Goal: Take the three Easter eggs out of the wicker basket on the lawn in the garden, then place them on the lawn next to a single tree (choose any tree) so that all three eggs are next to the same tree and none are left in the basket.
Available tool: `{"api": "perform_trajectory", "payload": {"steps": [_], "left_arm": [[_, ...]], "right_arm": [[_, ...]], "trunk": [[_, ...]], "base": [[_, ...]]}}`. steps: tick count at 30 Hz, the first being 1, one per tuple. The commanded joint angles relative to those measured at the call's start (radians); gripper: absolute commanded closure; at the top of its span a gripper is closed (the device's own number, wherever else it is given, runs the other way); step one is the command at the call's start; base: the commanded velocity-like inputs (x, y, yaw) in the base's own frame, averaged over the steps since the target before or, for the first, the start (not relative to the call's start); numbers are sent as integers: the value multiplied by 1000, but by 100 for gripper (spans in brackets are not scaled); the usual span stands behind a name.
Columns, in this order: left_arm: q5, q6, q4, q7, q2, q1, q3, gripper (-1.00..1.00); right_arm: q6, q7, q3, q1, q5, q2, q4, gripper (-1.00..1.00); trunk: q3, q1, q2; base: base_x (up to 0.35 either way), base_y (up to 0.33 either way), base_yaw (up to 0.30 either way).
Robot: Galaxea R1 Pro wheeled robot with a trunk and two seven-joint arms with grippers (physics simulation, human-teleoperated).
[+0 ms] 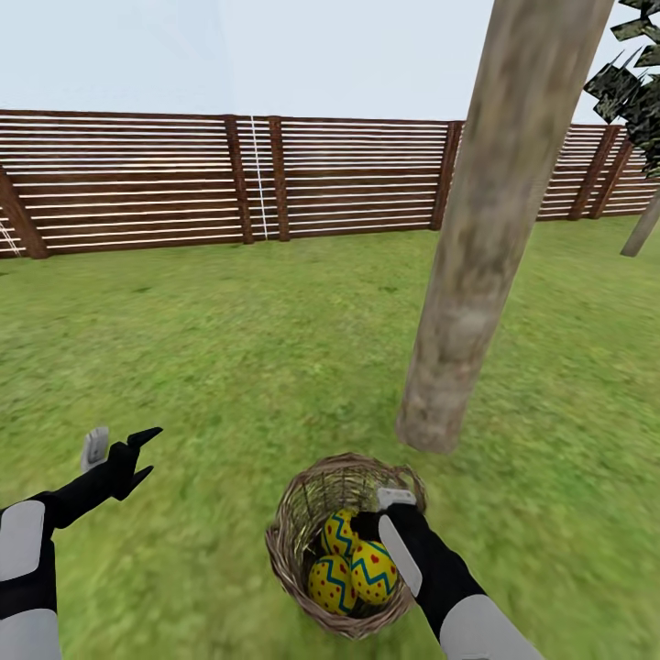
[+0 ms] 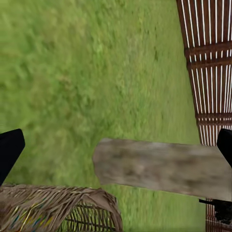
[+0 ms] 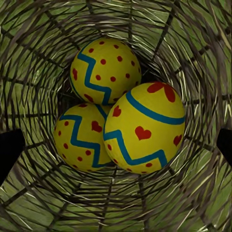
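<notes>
Right pincer (image 1: 390, 513) hangs just above the wicker basket (image 1: 293, 536), its black tips spread at either edge of the right wrist view, pinching nothing. Directly below it the three Easter eggs (image 3: 118, 118) lie nested and touching in the basket's bottom; the egg nearest the pincer (image 3: 145, 128) rides highest. That one looks the sensible first pick: the pincer should drop straight between the woven walls, straddle the egg across its narrow width, and lift without snagging the rim. Its long axis appears tilted, blunt end toward the pincer, though this is hard to judge. Left pincer (image 1: 124, 458) hovers over bare lawn (image 1: 229, 348), spread and empty. Just beyond the basket stands the tree (image 1: 477, 257), upright. Farther off runs the fence (image 1: 137, 174).
</notes>
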Motion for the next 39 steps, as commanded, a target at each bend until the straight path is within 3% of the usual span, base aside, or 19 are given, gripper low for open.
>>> {"api": "perform_trajectory", "payload": {"steps": [1,5,10,19,39], "left_arm": [[-9,5,0,-10,0,-1,2,-100],[-10,5,0,-11,0,-1,2,-100],[-10,5,1,-11,0,-1,2,-100],[-10,5,1,-11,0,-1,2,-100],[-10,5,1,-11,0,-1,2,-100]], "right_arm": [[-2,-9,2,-8,-9,0,13,-100],[-10,-7,-1,-52,-9,0,106,-100],[-64,-6,-3,-69,-9,0,145,-100],[-116,-6,-1,-70,-2,-1,152,-100],[-138,-7,0,-70,-5,-3,152,-100]], "trunk": [[-4,4,-8],[-17,19,-36],[-32,38,-71],[-60,73,-134],[-123,149,-274]], "base": [[0,0,0],[0,0,0],[0,0,0],[0,0,0],[0,0,0]]}}
